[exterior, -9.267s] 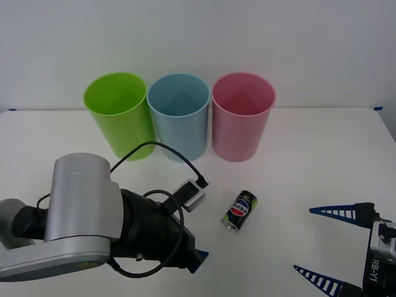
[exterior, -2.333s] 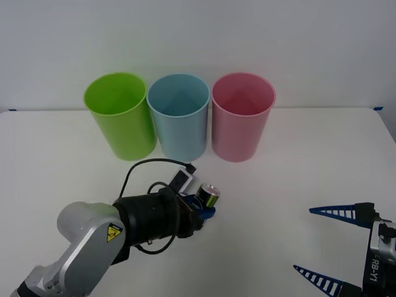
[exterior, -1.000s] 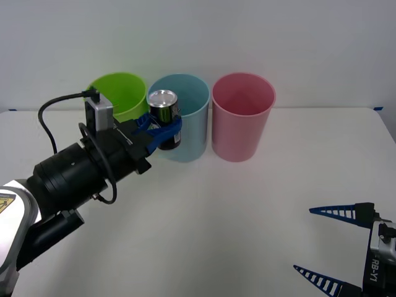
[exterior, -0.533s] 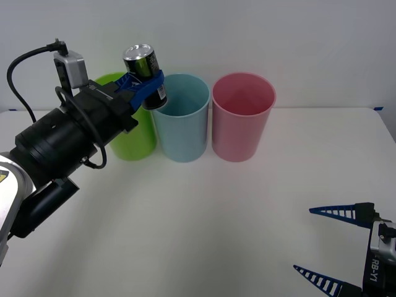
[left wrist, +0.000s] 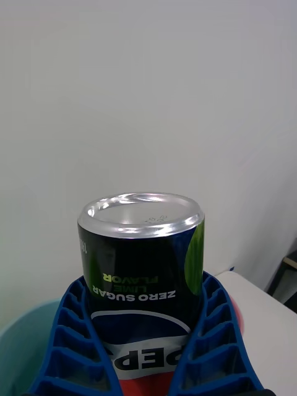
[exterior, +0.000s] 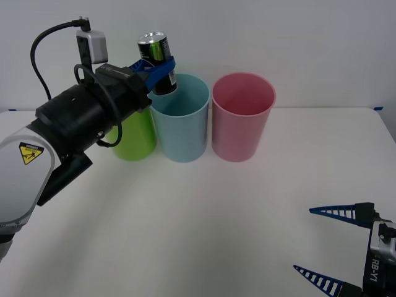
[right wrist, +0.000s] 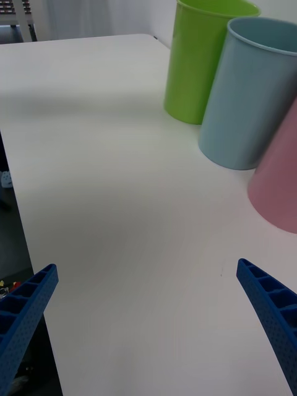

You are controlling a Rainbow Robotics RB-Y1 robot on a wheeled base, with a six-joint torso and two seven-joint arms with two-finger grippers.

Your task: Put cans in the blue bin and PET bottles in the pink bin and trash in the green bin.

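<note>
A small black Pepsi can (exterior: 157, 62) with silver ends hangs in the air over the left part of the blue bin's (exterior: 183, 127) rim, roughly upright. My left gripper (exterior: 158, 69) is shut on the can (left wrist: 142, 278), its blue fingers (left wrist: 214, 346) clasping both sides. The lime green bin (exterior: 133, 136) stands left of the blue one, partly hidden by my left arm. The pink bin (exterior: 242, 124) stands to the right. Low at the front right my right gripper (exterior: 333, 247) rests open, holding nothing; its wrist view shows the green bin (right wrist: 204, 59), blue bin (right wrist: 247, 93) and pink bin (right wrist: 281, 179).
The three bins stand in a row at the back of the white table (exterior: 235, 210), near the wall. A black cable (exterior: 46, 43) loops above my left wrist.
Over the earlier frames the left gripper took the can off the table and raised it. In the last half second it moved slightly right, over the blue bin's rim.
</note>
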